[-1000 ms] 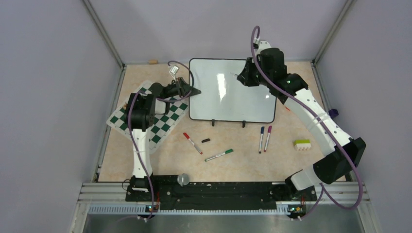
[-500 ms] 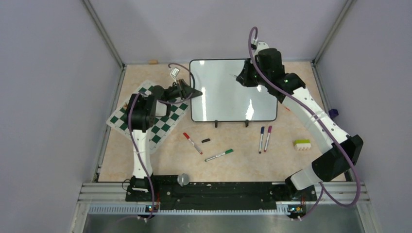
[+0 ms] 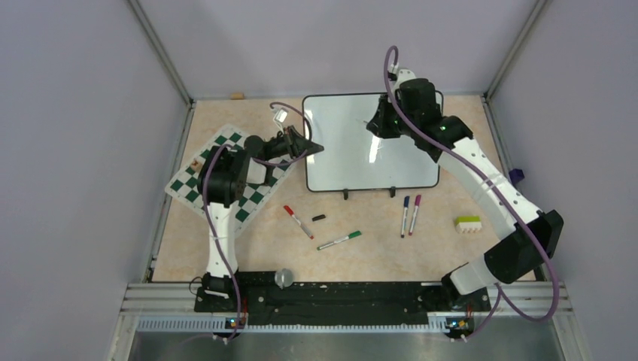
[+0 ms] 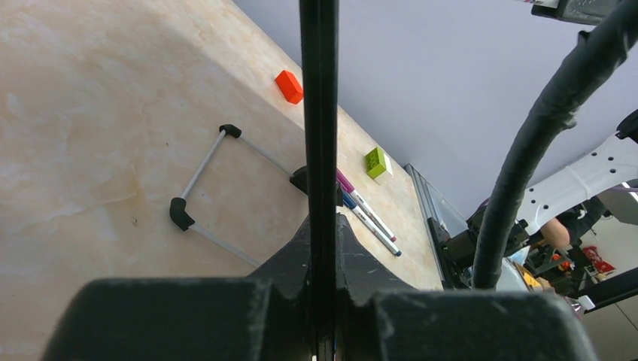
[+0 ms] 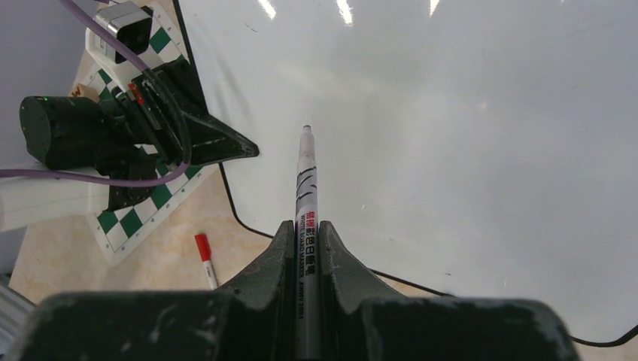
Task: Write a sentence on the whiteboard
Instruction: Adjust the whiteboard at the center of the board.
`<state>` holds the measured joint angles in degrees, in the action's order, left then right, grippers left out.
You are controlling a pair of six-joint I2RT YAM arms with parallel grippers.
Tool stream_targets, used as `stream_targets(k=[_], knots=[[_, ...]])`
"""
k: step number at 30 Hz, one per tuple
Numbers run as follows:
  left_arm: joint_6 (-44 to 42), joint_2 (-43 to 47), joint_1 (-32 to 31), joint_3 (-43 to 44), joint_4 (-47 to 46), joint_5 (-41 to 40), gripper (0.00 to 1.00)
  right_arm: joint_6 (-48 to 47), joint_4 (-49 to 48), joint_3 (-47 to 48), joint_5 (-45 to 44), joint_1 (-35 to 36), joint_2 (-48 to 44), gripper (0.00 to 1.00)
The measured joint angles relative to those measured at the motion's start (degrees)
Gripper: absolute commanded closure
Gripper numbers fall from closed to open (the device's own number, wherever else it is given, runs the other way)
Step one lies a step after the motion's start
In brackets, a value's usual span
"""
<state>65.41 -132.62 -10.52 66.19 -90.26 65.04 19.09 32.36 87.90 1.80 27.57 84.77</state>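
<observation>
Left end effector (image 3: 315,147) clamps the whiteboard (image 3: 347,159) at its left edge

Whiteboard (image 3: 353,162) left edge is taken by the left gripper (image 3: 315,148) clamped on it; far half is overhung by the right gripper (image 3: 378,122) pinching a marker (image 5: 305,180). Strip before the tabletop (image 3: 180,256) near edge is littered: red marker (image 3: 299,222), green marker (image 3: 338,240), green block (image 3: 468,224). Far-left corner holds a small wooden block.

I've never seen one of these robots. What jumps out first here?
A big white whiteboard sits mid-table, looking blank. The right gripper clasps a marker with its tip over the board, while the left gripper pinches the board's left edge. A green checkered chess mat lies to the left.
</observation>
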Motion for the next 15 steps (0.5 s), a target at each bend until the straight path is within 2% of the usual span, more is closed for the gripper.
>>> stream_targets(k=[5,8,9,12,15], knots=[[-0.33,0.00,-0.04,0.07,0.02,0.46,1.00,-0.04,0.20,-0.28,-0.04,0.00,-0.63,1.00],[-0.55,0.09,-0.04,0.07,0.02,0.70,0.96,-0.07,0.22,-0.28,-0.26,0.00,-1.38,1.00],[-0.61,0.15,-0.07,-0.09,0.02,0.61,0.93,-0.07,0.20,-0.28,-0.28,0.00,-1.66,1.00],[-1.01,0.98,-0.26,-1.97,0.02,-0.26,0.68,-0.11,0.04,-0.92,-0.48,0.00,-2.62,1.00],[-2.36,1.20,-1.33,-5.09,0.96,2.58,0.57,-0.11,0.24,-1.31,-0.52,0.00,-3.19,1.00]])
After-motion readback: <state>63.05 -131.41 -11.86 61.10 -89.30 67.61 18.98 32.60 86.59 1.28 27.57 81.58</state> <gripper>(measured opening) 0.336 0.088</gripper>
